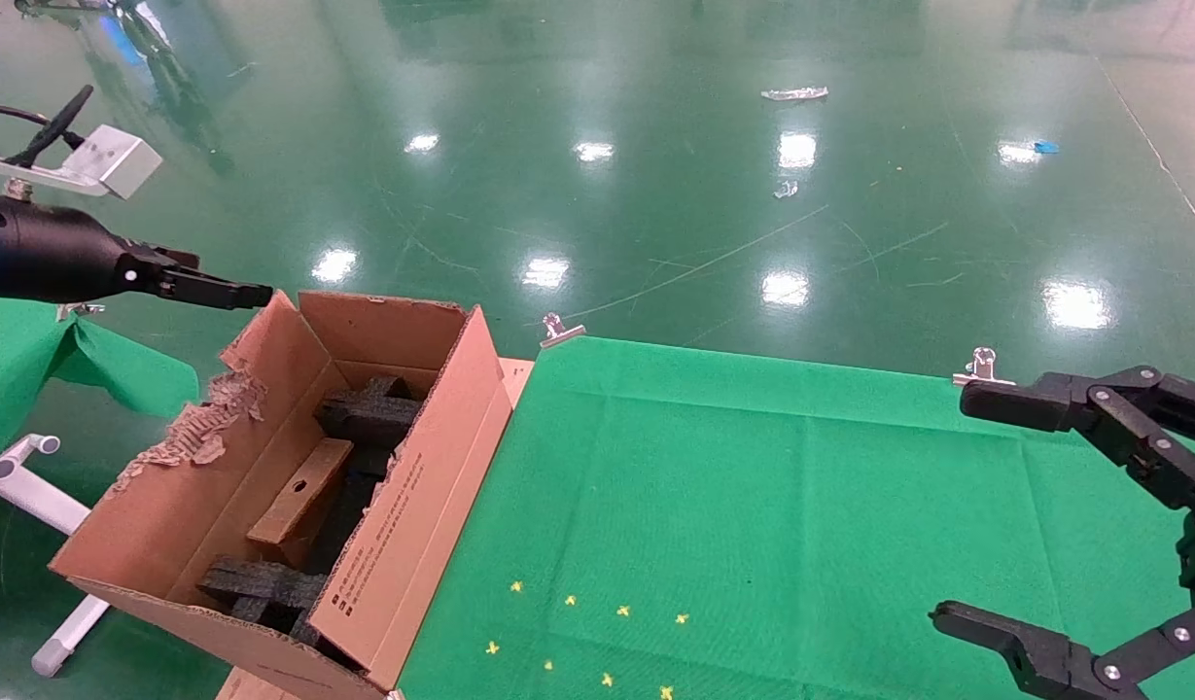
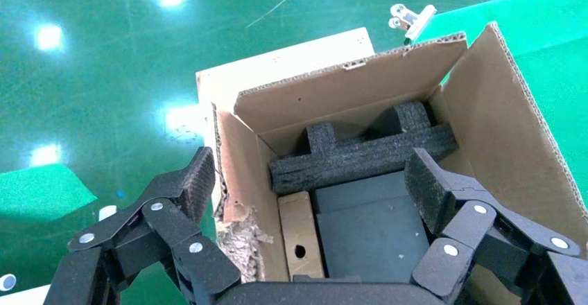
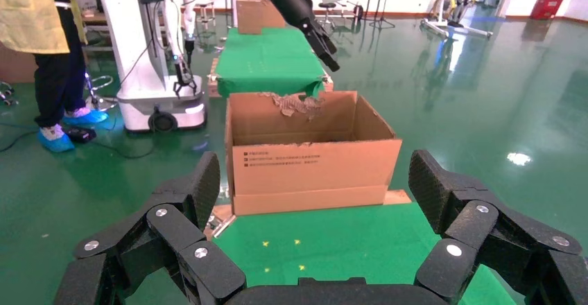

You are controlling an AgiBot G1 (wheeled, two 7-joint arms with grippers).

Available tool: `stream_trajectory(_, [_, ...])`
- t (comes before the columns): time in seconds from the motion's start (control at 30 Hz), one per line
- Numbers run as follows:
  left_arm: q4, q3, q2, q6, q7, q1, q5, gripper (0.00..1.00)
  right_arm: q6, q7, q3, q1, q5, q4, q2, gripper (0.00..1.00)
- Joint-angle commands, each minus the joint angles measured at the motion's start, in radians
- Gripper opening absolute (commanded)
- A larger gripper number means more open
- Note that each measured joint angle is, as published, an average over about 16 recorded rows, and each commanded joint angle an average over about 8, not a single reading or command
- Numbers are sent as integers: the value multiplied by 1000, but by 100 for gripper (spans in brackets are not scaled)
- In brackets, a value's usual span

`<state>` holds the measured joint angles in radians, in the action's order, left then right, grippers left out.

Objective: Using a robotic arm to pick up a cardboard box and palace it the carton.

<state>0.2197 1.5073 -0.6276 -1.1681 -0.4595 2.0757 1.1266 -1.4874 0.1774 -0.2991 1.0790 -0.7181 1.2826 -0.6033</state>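
left end effector point(image 1: 252, 294) hangs above the far-left corner of the carton point(image 1: 403, 506), fingers spread apart and empty; in the left wrist view those two black linked fingers point(image 2: 184, 194) straddle the carton's open top with nothing between them. right end effector point(image 1: 957, 506) sits well to the right of the carton, over the green-covered bench point(image 1: 753, 486), its fingers also wide apart and holding nothing.

carton stands at the left end of the bench with its flaps up, the left flap torn and ragged along its edge point(image 1: 203, 428), the right flap bearing small black print. inside the carton lie black foam pieces point(image 1: 369, 413) at the far end and the near end. between them, against the carton's left wall, rests the cardboard box point(image 1: 300, 491), tilted on edge, with a small dark hole in its face. beside the carton's far-right corner a silver clip point(image 1: 561, 331) grips the bench cloth. small yellow marks point(image 1: 582, 632) dot the cloth right of the carton.
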Motion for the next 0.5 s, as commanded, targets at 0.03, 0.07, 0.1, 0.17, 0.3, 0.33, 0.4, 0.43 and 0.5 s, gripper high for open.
stream_trajectory(0.03, [7, 5, 6, -6, 0, 20, 6, 100, 0, 0, 0, 0, 0, 0, 0, 100])
stream_trajectory(0.07, [12, 0, 6, -8, 1, 15, 4, 100, 0, 0, 0, 0, 0, 0, 0, 100])
stream_trajectory(0.1, [18, -7, 6, -9, 3, 8, 2, 100, 0, 0, 0, 0, 0, 0, 0, 100])
stream_trajectory(0.17, [39, -30, 8, -17, 8, -9, -4, 100, 0, 0, 0, 0, 0, 0, 0, 100])
stream_trajectory(0.3, [99, -101, 8, -35, 24, -67, -27, 100, 0, 0, 0, 0, 0, -1, 0, 100])
stream_trajectory(0.33, [117, -121, 8, -41, 28, -85, -34, 100, 0, 0, -1, 0, 0, -1, 0, 100])
stream_trajectory(0.4, [152, -162, 8, -51, 37, -119, -48, 100, 0, 0, -1, 0, 0, -1, 0, 100])
stream_trajectory(0.43, [170, -183, 9, -57, 42, -136, -54, 100, 0, -1, -1, 0, 0, -1, 0, 100])
stream_trajectory(0.5, [205, -224, 9, -67, 51, -170, -68, 100, 0, -1, -1, 0, 1, -1, 0, 100])
